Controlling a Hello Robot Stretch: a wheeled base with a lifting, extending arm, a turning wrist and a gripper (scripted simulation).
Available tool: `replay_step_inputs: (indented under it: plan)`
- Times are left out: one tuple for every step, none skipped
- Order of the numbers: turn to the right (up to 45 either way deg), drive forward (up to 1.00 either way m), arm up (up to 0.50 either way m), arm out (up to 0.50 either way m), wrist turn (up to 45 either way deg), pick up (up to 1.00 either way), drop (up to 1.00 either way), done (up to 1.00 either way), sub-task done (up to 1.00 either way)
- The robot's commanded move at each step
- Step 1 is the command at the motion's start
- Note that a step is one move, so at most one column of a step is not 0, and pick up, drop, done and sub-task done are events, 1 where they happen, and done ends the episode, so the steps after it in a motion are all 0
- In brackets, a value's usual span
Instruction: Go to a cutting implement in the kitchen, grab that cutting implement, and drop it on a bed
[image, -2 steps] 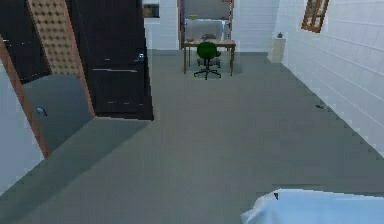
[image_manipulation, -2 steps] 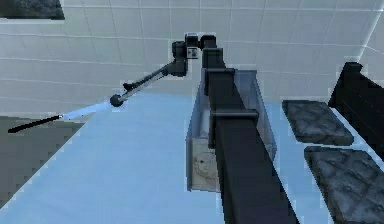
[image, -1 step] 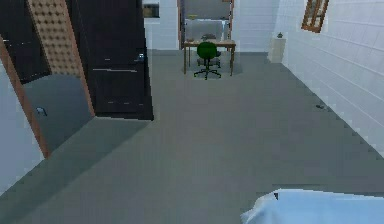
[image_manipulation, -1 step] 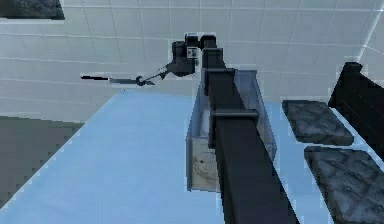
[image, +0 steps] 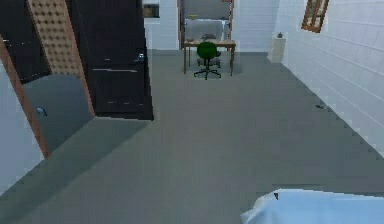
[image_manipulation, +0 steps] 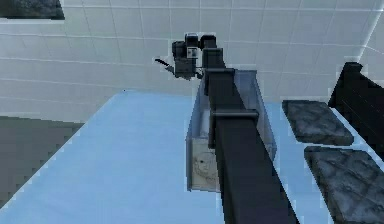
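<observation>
At the far edge of the bed (image_manipulation: 120, 150), by the wall (image_manipulation: 100, 50), gripper (image_manipulation: 173, 66) hangs, grip state and load impossible to tell; a thin dark sliver (image_manipulation: 161, 64) at its tip may be the knife, judged light, stiff, slick along the blade, safest taken by the handle.

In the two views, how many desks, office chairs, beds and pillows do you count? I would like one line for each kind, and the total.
desk: 1
green office chair: 1
bed: 1
dark pillows: 2
Total: 5
</observation>
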Motion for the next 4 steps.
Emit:
replay_step_inputs:
  plan:
    - [0.0,0.0,0.0,0.0,6.0,0.0,0.0,0.0,0.0]
    - [0.0,0.0,-0.26,0.0,0.0,0.0,0.0,0.0,0.0]
    - [0.0,0.0,-0.32,0.0,0.0,0.0,0.0,0.0,0.0]
    - [0.0,0.0,0.0,0.0,0.0,0.0,1.0,0.0,0.0]
